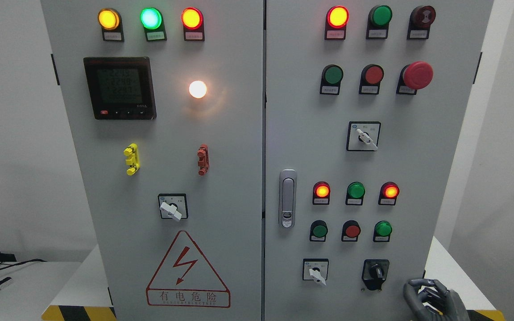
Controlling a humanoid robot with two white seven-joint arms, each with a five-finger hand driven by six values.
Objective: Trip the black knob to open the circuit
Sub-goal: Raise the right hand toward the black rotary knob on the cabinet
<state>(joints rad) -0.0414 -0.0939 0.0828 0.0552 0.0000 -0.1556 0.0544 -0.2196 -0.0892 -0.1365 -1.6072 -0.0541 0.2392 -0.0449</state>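
Note:
The black knob [375,271] sits on its black square plate at the lower right of the grey cabinet's right door [417,178], its handle pointing roughly upward. My right hand [433,298] shows at the bottom right, a short way right of and below the knob, not touching it. Its dark fingers [413,290] are loosely curled and hold nothing. The left arm is out of view.
A white selector switch [316,272] sits left of the black knob. Green and red push buttons [351,231] and lit indicator lamps [355,191] are above it. A door latch [287,198] is near the seam. The cabinet stands on a white table [458,276].

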